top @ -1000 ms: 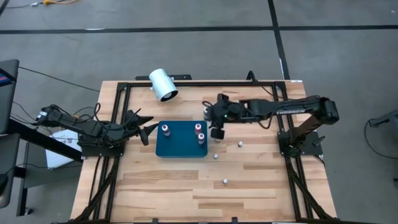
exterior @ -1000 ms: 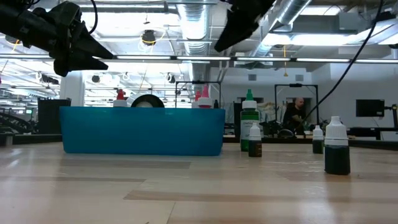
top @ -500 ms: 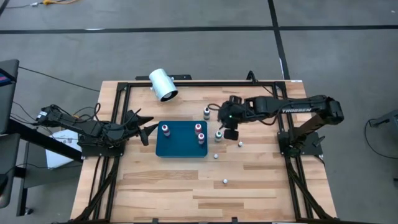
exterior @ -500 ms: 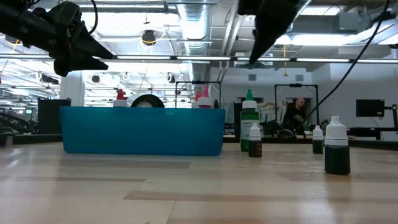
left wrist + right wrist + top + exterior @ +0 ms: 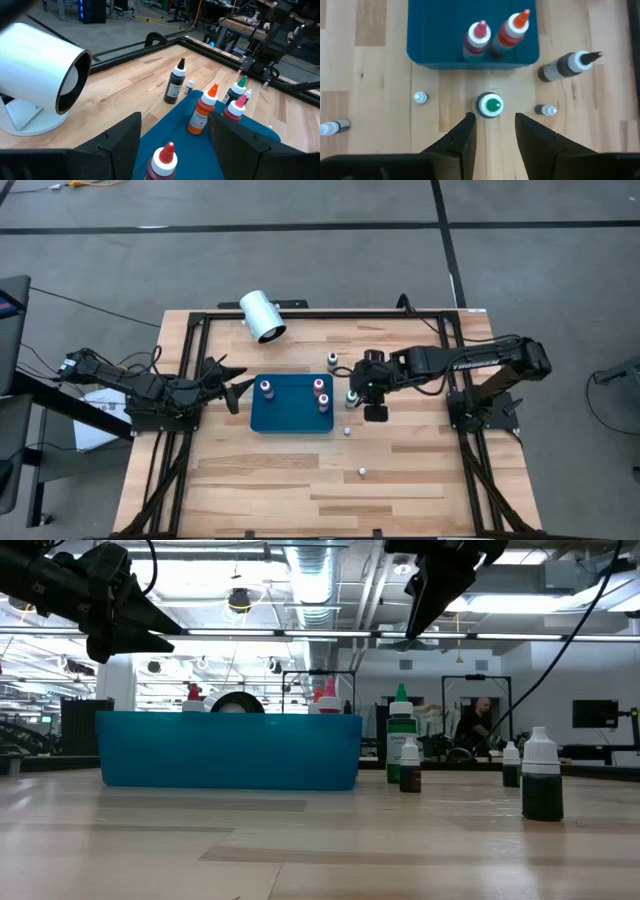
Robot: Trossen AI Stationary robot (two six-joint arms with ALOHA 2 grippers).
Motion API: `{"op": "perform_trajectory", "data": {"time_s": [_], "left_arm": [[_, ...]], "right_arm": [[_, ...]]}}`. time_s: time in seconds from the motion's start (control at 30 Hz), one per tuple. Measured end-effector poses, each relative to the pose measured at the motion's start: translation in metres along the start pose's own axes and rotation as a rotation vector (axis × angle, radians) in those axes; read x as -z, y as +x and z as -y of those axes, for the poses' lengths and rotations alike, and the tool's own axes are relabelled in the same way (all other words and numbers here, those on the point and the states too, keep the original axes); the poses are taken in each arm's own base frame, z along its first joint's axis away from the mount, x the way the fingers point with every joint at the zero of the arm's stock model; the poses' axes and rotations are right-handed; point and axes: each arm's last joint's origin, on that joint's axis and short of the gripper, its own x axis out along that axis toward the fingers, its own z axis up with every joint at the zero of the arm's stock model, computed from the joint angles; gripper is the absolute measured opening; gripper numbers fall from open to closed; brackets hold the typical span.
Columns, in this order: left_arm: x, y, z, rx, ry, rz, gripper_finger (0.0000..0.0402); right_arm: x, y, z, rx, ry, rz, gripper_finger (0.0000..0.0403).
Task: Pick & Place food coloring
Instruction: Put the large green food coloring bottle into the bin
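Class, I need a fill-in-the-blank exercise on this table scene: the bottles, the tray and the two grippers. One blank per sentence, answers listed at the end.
1. The teal tray holds ____ bottles with red, pink or orange tops.
2. The right gripper hangs, jaws open, directly above the bottle with the ____ top.
3. The left gripper waits open, beside the tray's ____ edge in the high view.
4. The white cylinder lies on its ____.

Missing words: three; green; left; side

Both arms matte black, jointed, black cables trailing; right arm [image 5: 470,360] white lettering; fingers [image 5: 532,137] dark, wedge-shaped.
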Motion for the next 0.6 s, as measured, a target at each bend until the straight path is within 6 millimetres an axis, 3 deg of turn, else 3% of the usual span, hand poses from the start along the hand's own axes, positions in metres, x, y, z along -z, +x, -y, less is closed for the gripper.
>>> {"op": "perform_trajectory", "data": {"time_s": [0.3, 0.6], "left_arm": [[0.001, 0.0, 0.0, -0.002, 0.005, -0.004, 0.022], [0.001, 0.0, 0.0, 0.013, 0.006, -0.013, 0.022]], "right_arm": [[-0.008, 0.026, -0.006, -0.091, -0.025, -0.032, 0.0135], [-0.003, 0.062, -0.006, -0.068, -0.024, -0.188, 0.0209]]}}
